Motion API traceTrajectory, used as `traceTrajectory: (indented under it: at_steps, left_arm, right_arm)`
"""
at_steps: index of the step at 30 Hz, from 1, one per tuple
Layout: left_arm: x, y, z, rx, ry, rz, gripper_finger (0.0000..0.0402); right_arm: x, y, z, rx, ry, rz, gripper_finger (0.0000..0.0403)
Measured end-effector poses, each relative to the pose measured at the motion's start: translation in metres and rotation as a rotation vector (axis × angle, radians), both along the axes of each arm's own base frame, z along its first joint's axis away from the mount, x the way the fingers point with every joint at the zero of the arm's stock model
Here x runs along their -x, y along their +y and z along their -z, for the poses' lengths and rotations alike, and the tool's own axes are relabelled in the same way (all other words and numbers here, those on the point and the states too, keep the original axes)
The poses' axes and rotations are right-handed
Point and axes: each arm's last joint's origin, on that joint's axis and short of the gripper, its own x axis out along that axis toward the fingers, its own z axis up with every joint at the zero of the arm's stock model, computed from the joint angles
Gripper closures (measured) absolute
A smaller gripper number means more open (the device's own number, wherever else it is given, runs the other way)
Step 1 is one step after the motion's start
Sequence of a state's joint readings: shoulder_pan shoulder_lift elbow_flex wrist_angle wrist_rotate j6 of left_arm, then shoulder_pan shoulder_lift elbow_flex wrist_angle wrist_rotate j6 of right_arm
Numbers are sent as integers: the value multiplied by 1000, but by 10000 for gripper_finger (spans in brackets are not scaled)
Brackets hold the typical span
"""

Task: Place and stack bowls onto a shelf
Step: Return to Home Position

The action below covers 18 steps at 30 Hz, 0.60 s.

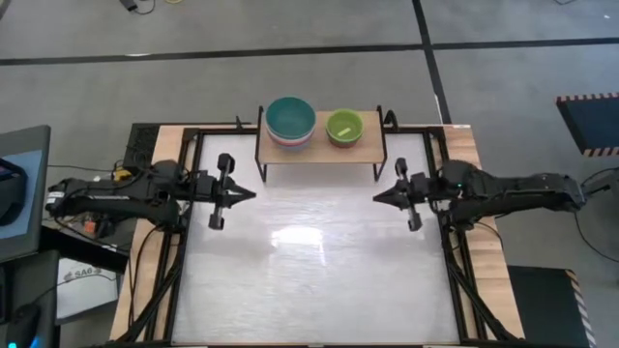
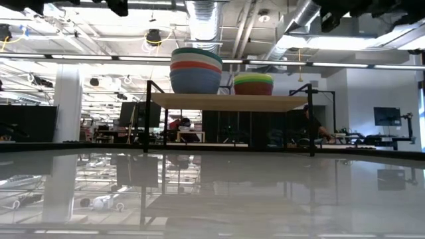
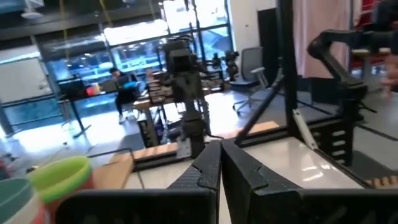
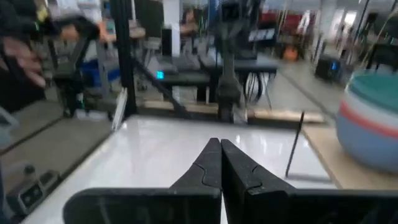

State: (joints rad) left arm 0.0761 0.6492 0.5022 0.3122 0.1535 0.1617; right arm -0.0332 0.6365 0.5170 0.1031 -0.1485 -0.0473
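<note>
Toppling looks the risk; large-bowl stack (image 1: 290,121) and small-bowl stack (image 1: 344,128) stand on the shelf (image 1: 321,155); left gripper (image 1: 251,196) and right gripper (image 1: 377,198), both pressed together, flank its front; a stray swing could jolt it.

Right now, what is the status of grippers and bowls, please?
Left gripper, right gripper: fingers shut, empty, apart over the table. Bowls in two stacks on the shelf. No obstruction seen.

The left arm (image 1: 126,191) and right arm (image 1: 513,186) are black, jointed, trailing black cables (image 1: 153,275). The left gripper (image 1: 250,196), centre-left, and right gripper (image 1: 379,198), centre-right, have wedge-shaped black fingers (image 3: 202,177).
</note>
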Motion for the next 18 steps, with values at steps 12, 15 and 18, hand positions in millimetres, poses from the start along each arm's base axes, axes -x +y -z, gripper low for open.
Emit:
traceTrajectory:
  at_steps: [12, 15, 18]
  left_arm:
    - [17, -3, 60, 45, -10, -113, 401]
    - [26, -3, 71, 24, -31, -144, 401]
    - [37, -2, 74, 27, -73, -171, 401]
  right_arm:
    - [25, -1, 41, -136, 1, 74, 386]
    - [23, -1, 46, -140, 22, 75, 386]
    - [23, -2, 47, -92, 21, 82, 385]
